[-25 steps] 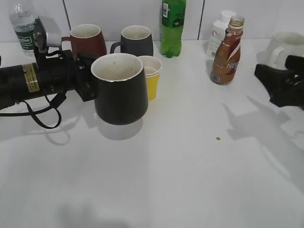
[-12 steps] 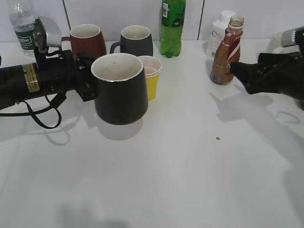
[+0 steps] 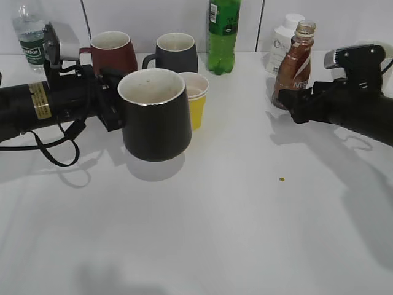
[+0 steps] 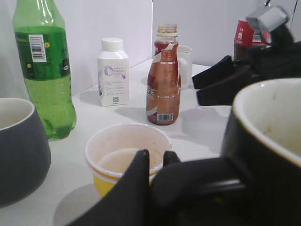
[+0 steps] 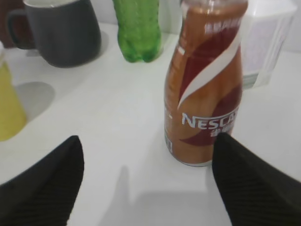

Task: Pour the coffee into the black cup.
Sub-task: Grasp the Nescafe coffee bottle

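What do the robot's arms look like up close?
Both arms are black. The left arm has a yellow sticker with small writing, a loose black cable looping under it, and a grey camera block on top. The right arm carries one too. The jaws are black wedges with ridged faces.

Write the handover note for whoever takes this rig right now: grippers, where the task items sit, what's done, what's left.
Left gripper: shut on the handle of the black cup, holding it upright, off the table.
Right gripper: open, fingers still short of the coffee bottle, not touching it.
Coffee bottle: upright near the back right, cap off, beside the white bottle.
Done: cup lifted. Right arm still moving towards the bottle.
Left: close on the bottle, lift it, carry it to the cup, pour. Mind the yellow cup just behind the black cup.
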Motion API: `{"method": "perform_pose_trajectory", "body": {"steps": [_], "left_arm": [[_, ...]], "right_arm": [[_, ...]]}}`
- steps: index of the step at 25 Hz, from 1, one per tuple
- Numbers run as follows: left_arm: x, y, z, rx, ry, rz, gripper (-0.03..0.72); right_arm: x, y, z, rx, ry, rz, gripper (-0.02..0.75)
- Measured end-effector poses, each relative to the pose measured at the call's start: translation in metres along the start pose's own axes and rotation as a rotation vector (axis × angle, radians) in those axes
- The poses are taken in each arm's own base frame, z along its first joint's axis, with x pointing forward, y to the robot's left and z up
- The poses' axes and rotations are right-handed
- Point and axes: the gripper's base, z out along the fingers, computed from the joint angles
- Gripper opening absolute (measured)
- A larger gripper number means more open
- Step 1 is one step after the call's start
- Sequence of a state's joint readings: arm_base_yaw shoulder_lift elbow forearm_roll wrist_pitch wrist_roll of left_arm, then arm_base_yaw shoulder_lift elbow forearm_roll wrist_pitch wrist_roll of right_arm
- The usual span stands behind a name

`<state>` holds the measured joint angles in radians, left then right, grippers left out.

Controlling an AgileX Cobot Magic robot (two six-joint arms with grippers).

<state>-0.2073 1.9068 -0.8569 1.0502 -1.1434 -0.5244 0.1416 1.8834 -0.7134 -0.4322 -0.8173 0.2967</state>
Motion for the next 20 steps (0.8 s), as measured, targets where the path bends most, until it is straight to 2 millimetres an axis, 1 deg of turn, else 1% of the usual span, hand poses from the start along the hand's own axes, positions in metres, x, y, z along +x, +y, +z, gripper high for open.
{"method": "perform_pose_trajectory", "body": {"steps": [2, 7, 15, 20], "left_arm": [[0.0, 0.0, 0.0, -0.001, 0.0, 0.0, 0.056], [0.0, 0.0, 0.0, 0.0, -0.001, 0.0, 0.056], [0.0, 0.0, 0.0, 0.0, -0.001, 0.0, 0.056], [0.0, 0.0, 0.0, 0.0, -0.001, 0.0, 0.056]], "right_arm": [[0.004, -0.004, 0.008, 0.012, 0.007, 0.009, 0.666], [0.009, -0.011, 0.029, 0.026, 0.002, 0.018, 0.666], [0.011, -0.023, 0.063, 0.03, -0.025, 0.011, 0.666], [0.012, -0.028, 0.079, 0.032, -0.042, 0.009, 0.666]]}}
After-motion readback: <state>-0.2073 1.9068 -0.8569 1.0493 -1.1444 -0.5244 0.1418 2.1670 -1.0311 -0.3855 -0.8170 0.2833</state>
